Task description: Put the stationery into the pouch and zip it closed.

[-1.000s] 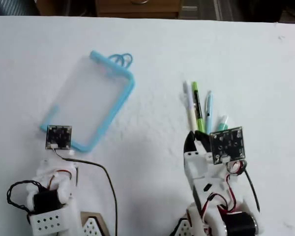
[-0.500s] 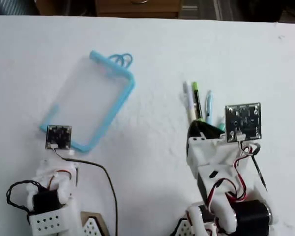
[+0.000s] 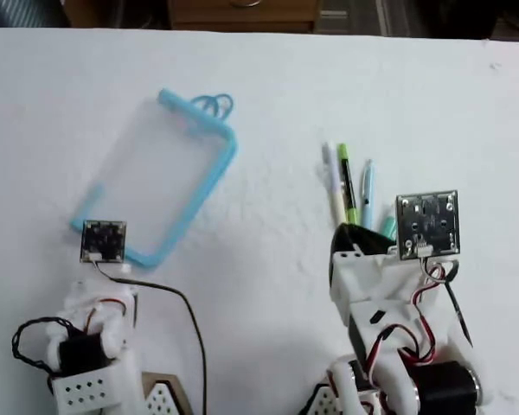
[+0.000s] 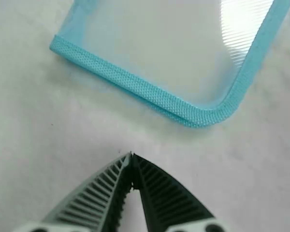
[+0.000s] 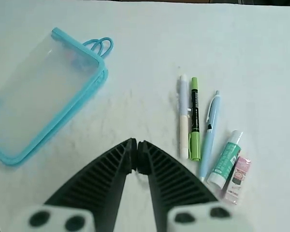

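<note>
On the white table (image 3: 268, 86) you have the clear pouch (image 3: 156, 177) with its blue edge lying flat; your left claw (image 4: 131, 166) has its fingers pressed together, just beside the pouch's near edge and not touching it; your right claw (image 5: 137, 157) is closed too, holding nothing, over bare table; near it the white pen (image 5: 183, 116), green marker (image 5: 194, 121), blue pen (image 5: 209, 135), teal tube (image 5: 224, 159) and little pink eraser (image 5: 237, 178) lie side by side, well apart from the pouch and outside it.
</note>
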{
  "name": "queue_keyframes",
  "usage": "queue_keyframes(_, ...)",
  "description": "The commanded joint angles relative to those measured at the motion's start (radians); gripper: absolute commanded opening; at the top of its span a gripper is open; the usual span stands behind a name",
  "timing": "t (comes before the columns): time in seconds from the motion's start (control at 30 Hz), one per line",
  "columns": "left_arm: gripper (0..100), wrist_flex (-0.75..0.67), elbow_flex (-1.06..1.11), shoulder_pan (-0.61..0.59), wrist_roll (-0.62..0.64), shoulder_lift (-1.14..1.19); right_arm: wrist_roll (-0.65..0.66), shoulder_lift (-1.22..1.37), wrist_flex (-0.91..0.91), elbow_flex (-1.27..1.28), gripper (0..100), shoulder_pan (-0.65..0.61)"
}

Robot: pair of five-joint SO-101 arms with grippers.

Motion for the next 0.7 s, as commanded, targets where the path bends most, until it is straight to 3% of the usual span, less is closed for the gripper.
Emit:
queue_keyframes(0.0,3,0.005,-0.009,-0.005,-0.003,-0.005,-0.008,0.001,0.018,-0.043,1.8,0.007)
queue_keyframes(0.33,3,0.005,-0.009,-0.005,-0.003,-0.005,-0.014,0.002,0.044,-0.038,1.8,-0.183)
queue_keyframes(0.67,3,0.005,-0.009,-0.005,-0.003,-0.005,0.037,0.002,-0.035,-0.060,1.7,-0.194)
